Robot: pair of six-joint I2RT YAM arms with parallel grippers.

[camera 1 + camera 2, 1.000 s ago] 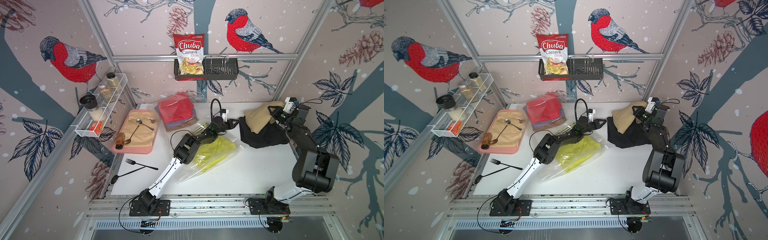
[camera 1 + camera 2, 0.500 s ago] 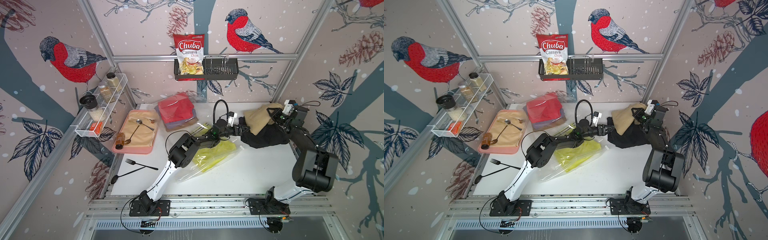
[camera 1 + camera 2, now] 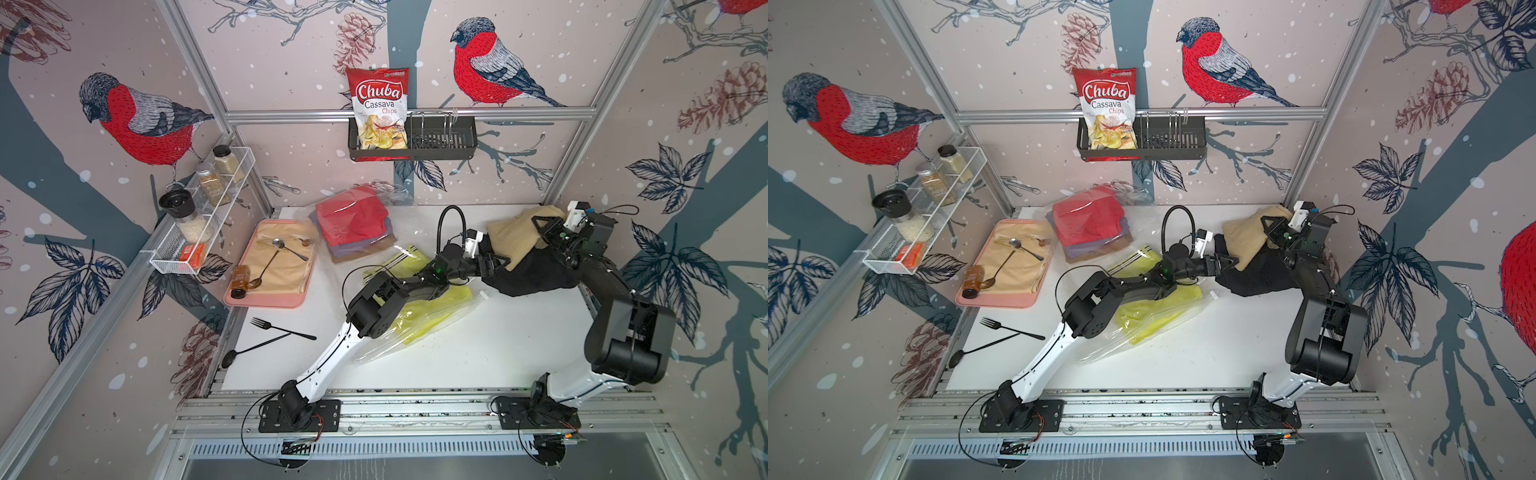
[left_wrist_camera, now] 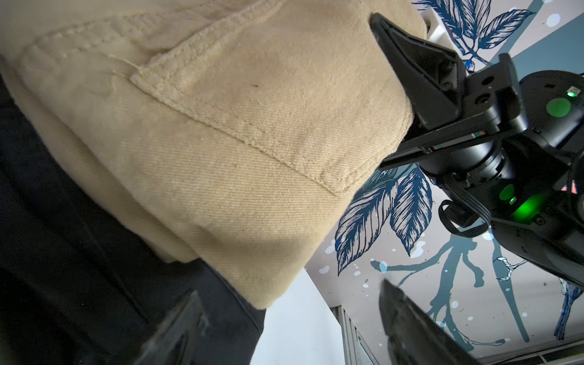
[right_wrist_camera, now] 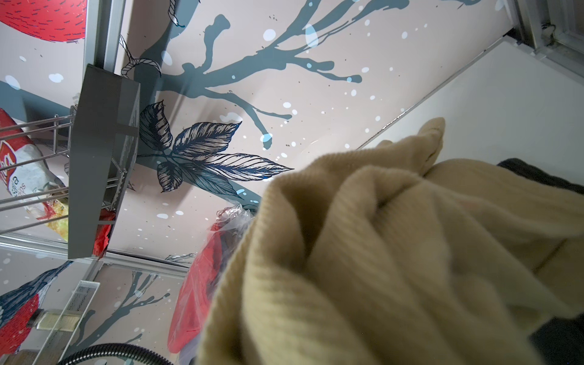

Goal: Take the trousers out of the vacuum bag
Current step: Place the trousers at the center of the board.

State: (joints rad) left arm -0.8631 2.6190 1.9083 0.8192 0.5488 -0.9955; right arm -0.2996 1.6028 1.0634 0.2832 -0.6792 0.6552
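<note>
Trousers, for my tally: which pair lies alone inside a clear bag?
The bright yellow trousers, alone in the vacuum bag; the tan pair lies on the black pair outside, the red pair tops a stack.

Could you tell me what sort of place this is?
Probably a lab test booth dressed as a kitchen corner: aluminium framing holds bird-print panels, a spice rack hangs on one wall, the left arm and right arm bolt onto a rail.
</note>
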